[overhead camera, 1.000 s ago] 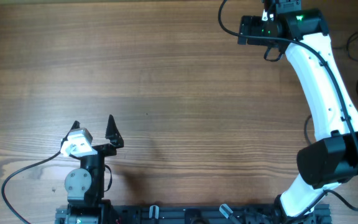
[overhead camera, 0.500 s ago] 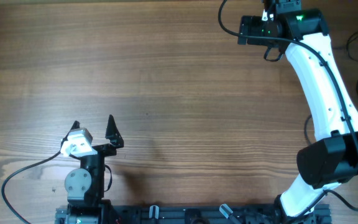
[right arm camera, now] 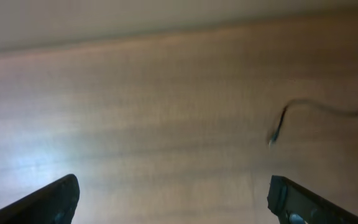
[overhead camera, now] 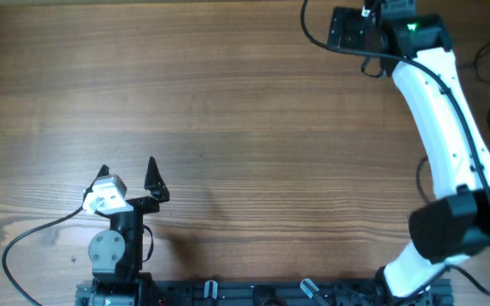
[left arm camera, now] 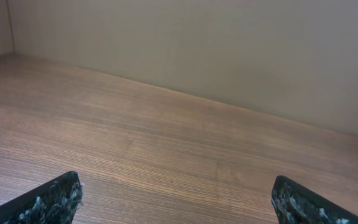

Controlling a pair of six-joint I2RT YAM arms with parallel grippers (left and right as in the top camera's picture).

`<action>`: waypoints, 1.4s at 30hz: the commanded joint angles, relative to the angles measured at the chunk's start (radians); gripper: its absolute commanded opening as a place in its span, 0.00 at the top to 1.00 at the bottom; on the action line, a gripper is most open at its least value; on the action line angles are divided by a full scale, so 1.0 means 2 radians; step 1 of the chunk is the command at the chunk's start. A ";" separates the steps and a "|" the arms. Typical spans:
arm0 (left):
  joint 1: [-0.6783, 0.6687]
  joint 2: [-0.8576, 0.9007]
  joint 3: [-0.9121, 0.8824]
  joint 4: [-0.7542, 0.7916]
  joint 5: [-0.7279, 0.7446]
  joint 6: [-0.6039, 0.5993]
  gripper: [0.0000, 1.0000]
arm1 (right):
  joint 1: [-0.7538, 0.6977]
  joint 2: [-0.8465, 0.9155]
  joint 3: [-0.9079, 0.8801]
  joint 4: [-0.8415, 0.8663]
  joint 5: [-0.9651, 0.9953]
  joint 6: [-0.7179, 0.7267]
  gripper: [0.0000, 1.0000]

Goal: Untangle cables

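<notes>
Both open and empty, the right gripper (right arm camera: 173, 190) hangs at the table's (overhead camera: 228, 85) far right corner, maybe to grab the cables (right arm camera: 276, 130), and the left gripper (overhead camera: 128, 167) rests

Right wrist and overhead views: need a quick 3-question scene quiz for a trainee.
1. True or false: the left gripper holds a cable.
2. In the right wrist view, the cable is: A) clamped between the fingers; B) lying on the table, apart from the fingers; C) draped over one finger.
3. Short answer: is the right gripper open or shut?

Key: 1 false; 2 B; 3 open.
</notes>
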 commanded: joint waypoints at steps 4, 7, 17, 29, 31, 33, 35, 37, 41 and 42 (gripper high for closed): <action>0.004 -0.004 -0.002 -0.002 0.006 0.011 0.00 | 0.006 -0.130 -0.146 0.130 0.020 -0.016 0.00; 0.004 -0.004 -0.002 -0.002 0.006 0.011 0.00 | 0.006 -0.189 -0.227 0.189 0.020 -0.022 0.00; 0.004 -0.004 -0.002 -0.002 0.006 0.011 0.00 | 0.004 -0.358 -0.432 0.349 -0.029 -0.057 0.00; 0.004 -0.004 -0.002 -0.002 0.006 0.011 0.00 | -0.001 -0.578 -0.639 0.439 -0.047 -0.059 0.00; 0.004 -0.004 -0.002 -0.002 0.006 0.011 0.00 | -0.013 -0.603 -0.661 0.443 -0.062 -0.052 0.00; 0.004 -0.004 -0.002 -0.002 0.006 0.011 0.00 | -0.028 -0.628 -0.684 0.447 -0.087 -0.052 0.00; 0.004 -0.004 -0.002 -0.002 0.006 0.011 0.00 | -0.046 -0.655 -0.704 0.447 -0.108 -0.053 0.00; 0.004 -0.004 -0.002 -0.002 0.006 0.011 0.00 | -0.062 -0.680 -0.720 0.447 -0.120 -0.053 0.00; 0.004 -0.004 -0.002 -0.002 0.006 0.011 0.00 | -0.076 -0.724 -0.748 0.447 -0.119 -0.054 0.00; 0.004 -0.004 -0.002 -0.002 0.006 0.011 0.00 | -0.078 -0.735 -0.754 0.447 -0.120 -0.054 0.00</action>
